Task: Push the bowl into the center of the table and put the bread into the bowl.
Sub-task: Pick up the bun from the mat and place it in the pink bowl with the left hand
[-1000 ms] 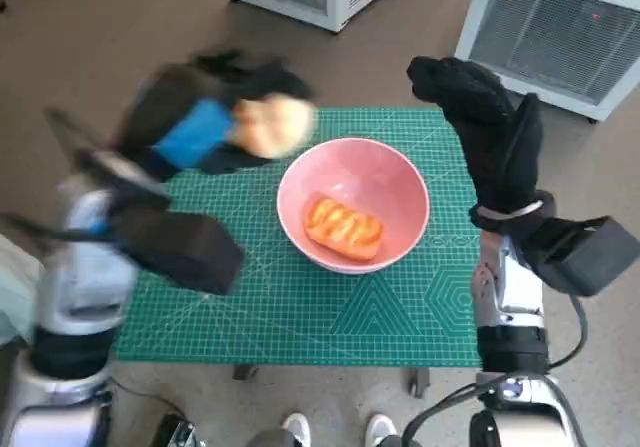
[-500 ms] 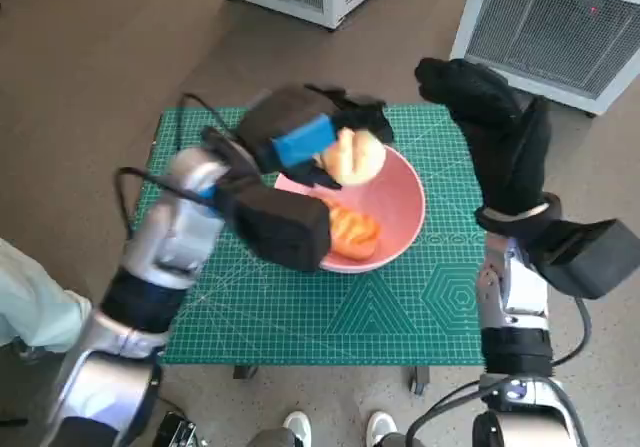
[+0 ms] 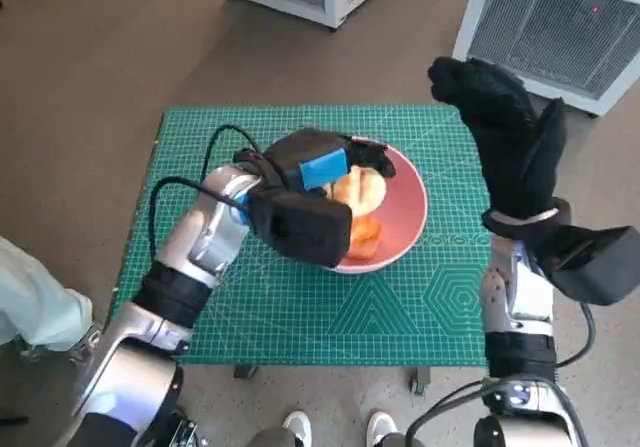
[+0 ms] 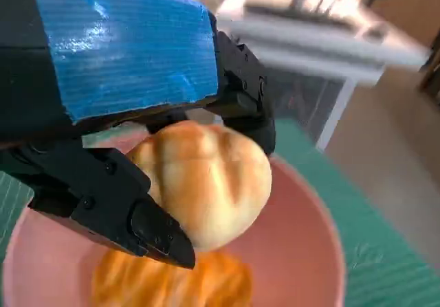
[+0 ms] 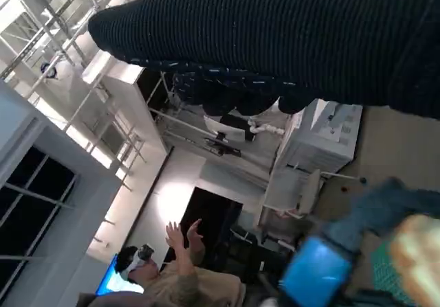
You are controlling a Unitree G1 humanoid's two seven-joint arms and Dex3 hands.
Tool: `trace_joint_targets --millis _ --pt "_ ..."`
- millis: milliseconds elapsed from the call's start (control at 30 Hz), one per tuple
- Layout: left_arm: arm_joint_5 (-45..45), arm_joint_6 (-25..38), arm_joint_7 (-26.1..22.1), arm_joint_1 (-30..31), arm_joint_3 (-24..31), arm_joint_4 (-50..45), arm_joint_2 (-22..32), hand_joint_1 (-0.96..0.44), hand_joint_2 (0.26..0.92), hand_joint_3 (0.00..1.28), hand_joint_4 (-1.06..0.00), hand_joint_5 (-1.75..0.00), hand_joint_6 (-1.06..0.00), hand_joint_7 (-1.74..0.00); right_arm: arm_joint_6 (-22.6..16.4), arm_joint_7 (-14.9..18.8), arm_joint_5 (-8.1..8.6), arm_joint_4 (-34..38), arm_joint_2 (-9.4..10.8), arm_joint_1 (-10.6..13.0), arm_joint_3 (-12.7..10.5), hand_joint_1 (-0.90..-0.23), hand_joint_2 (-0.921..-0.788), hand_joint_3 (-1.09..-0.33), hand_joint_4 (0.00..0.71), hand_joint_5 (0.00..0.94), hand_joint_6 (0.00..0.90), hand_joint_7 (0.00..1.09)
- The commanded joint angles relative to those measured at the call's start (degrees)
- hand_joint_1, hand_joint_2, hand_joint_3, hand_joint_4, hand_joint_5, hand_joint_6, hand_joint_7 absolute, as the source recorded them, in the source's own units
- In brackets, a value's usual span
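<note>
The left hand (image 3: pixel 320 167) grasps the pale bread roll (image 3: pixel 360 189) and holds it over the pink bowl (image 3: pixel 408 212); an orange bread (image 3: pixel 364 235) lies in the bowl just under this hand; the right hand (image 3: pixel 498 127) is raised beside the bowl, holding nothing; whether its fingers are spread I cannot tell.

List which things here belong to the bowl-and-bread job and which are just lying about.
Job:
- round pink bowl
- pale round bread roll, held over the bowl by the blue-taped left hand
- orange glazed bread lying in the bowl

Not part of it:
- green cutting mat
- white slatted units on the floor
- gloved right hand, raised, idle
</note>
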Motion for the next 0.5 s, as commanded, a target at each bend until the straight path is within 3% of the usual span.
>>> trace_joint_targets --millis 33,300,500 --pt "0.5 0.4 -0.2 0.8 -0.3 -2.5 0.3 -0.11 0.803 0.0 -0.16 -0.01 -0.3 -0.05 1.2 -0.6 0.13 -0.5 -0.3 1.5 -0.1 -0.699 -0.921 -0.677 0.26 0.002 0.159 0.41" --pt "-5.8 -0.3 -4.8 2.2 3.3 -5.5 1.8 -0.16 0.793 0.0 -0.05 0.0 -0.24 -0.01 1.3 -0.9 0.02 -0.3 -0.2 1.2 -0.3 -0.701 -0.921 -0.672 0.256 0.0 0.16 0.4" --pt "-16.3 0.4 -10.3 3.1 9.9 -8.5 2.6 -0.13 0.783 0.0 -0.01 0.0 -0.19 0.0 1.3 -1.3 -0.5 -0.6 -0.1 0.8 0.1 -0.696 -0.921 -0.673 0.25 0.0 0.162 0.39"
